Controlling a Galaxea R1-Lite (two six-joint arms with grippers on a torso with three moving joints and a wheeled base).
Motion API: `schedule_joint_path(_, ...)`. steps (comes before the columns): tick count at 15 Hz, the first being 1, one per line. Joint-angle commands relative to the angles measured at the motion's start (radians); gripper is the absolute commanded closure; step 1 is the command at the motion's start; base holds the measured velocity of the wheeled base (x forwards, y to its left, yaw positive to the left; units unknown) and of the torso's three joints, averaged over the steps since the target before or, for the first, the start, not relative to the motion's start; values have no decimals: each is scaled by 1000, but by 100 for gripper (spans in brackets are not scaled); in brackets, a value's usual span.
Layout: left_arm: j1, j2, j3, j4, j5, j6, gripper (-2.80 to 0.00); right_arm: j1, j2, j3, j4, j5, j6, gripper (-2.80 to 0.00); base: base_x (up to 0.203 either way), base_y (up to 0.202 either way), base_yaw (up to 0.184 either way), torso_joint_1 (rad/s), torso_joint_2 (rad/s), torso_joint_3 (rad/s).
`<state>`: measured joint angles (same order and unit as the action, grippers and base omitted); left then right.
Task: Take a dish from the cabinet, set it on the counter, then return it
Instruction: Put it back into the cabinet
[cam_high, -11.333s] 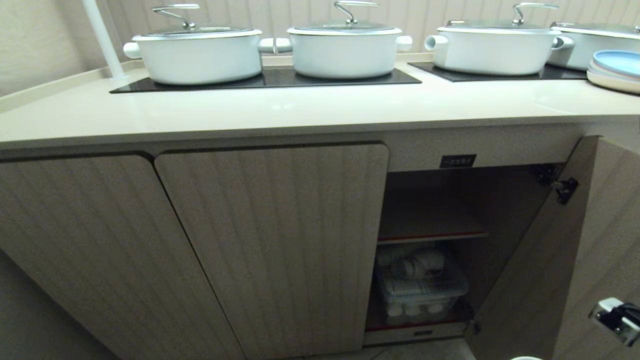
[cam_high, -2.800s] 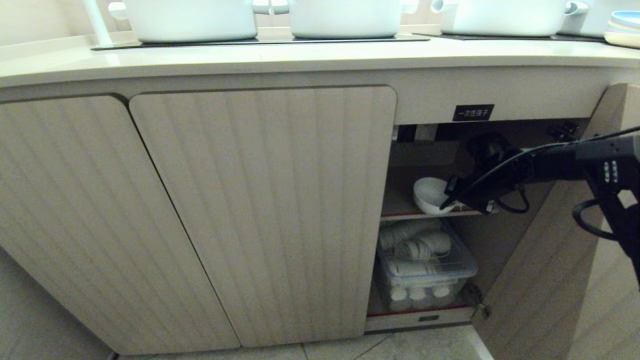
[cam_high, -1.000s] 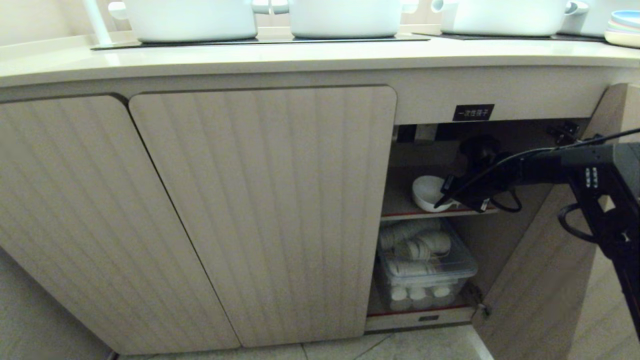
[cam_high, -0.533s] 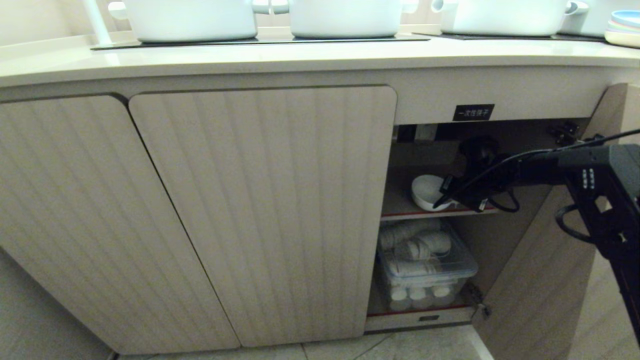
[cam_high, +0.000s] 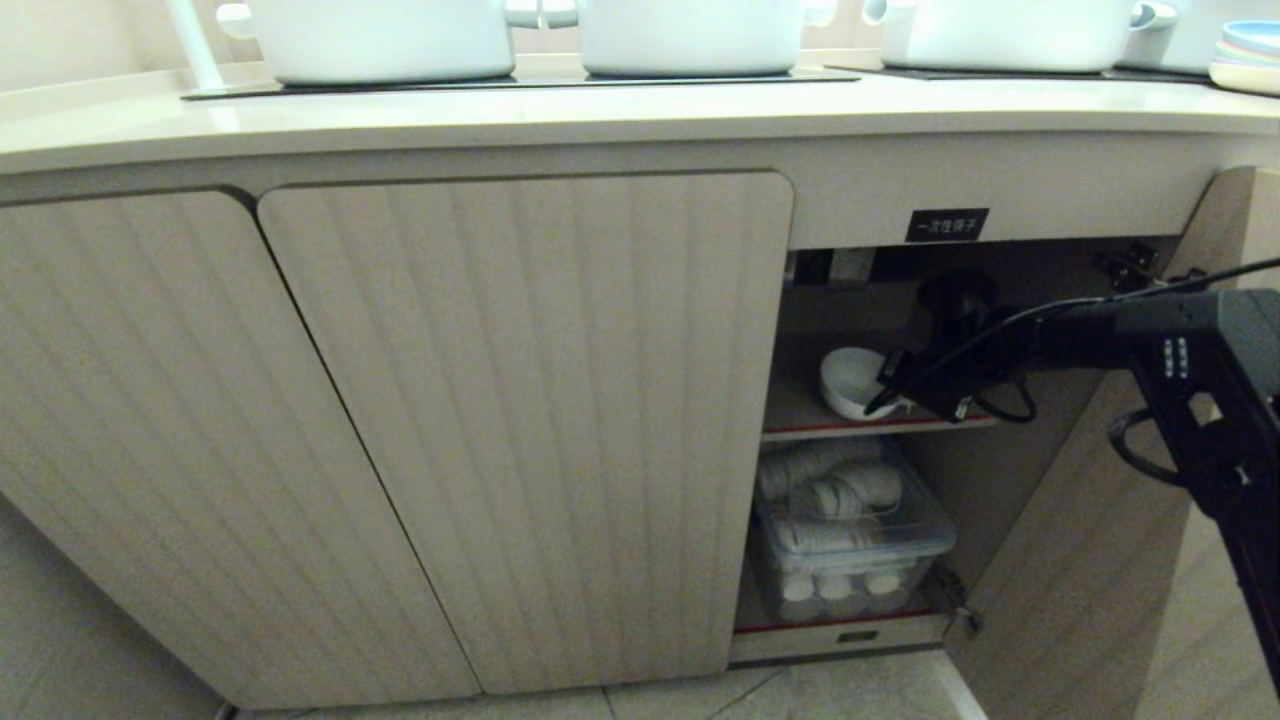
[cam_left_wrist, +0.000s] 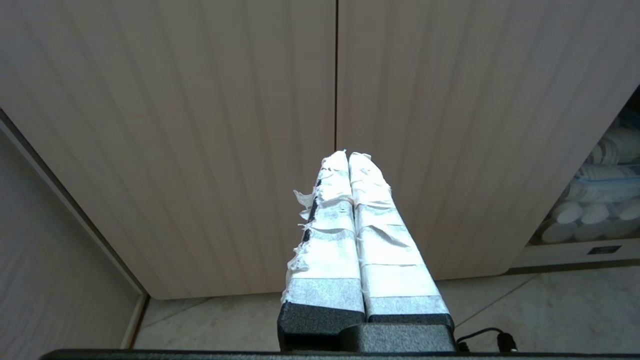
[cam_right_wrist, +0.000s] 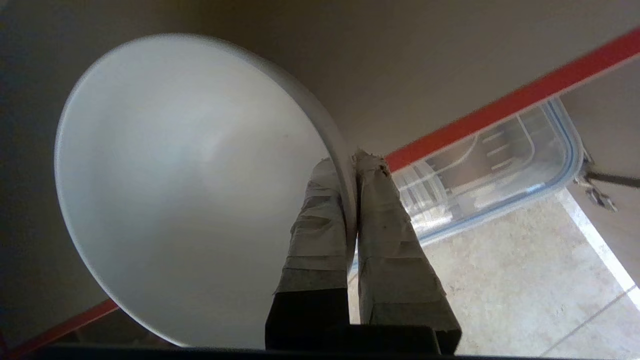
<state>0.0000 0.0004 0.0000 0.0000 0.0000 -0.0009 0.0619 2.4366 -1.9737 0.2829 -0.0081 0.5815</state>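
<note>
The dish (cam_high: 850, 382), a small plain white bowl (cam_right_wrist: 190, 190), is over the upper, red-edged shelf (cam_high: 860, 428) inside the open cabinet (cam_high: 880, 300). My right gripper (cam_high: 885, 400) reaches into the cabinet from the right and is shut on the bowl's rim, one taped finger inside and one outside (cam_right_wrist: 350, 162). Whether the bowl rests on the shelf I cannot tell. The counter (cam_high: 600, 110) runs above the cabinet. My left gripper (cam_left_wrist: 347, 155) hangs shut and empty in front of the closed fluted doors (cam_left_wrist: 335, 75), low near the floor.
The cabinet's right door (cam_high: 1100, 560) stands swung open beside my right arm. A clear lidded box of white dishes (cam_high: 850, 540) fills the lower shelf. White pots (cam_high: 690, 35) sit on black cooktop panels; pastel plates (cam_high: 1245, 55) are stacked at the counter's far right.
Over the last second my right gripper has carried the bowl slightly further left and deeper over the upper shelf. The left arm has stayed still.
</note>
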Motion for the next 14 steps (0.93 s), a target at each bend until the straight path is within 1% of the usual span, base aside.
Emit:
schedule_joint_path(1, 0, 0, 0, 0, 0, -1, 0, -1, 1, -5, -1, 0, 0, 0, 0, 0, 0, 0, 0, 0)
schedule_joint_path(6, 0, 0, 0, 0, 0, -1, 0, -3, 17, -7, -10, -4, -2, 0, 0, 0, 0, 0, 0, 0)
schedule_joint_path(9, 0, 0, 0, 0, 0, -1, 0, -5, 28, -7, -73, -5, -3, 0, 0, 0, 0, 0, 0, 0)
schedule_joint_path(14, 0, 0, 0, 0, 0, -1, 0, -11, 35, -5, -96, -6, -19, 0, 0, 0, 0, 0, 0, 0)
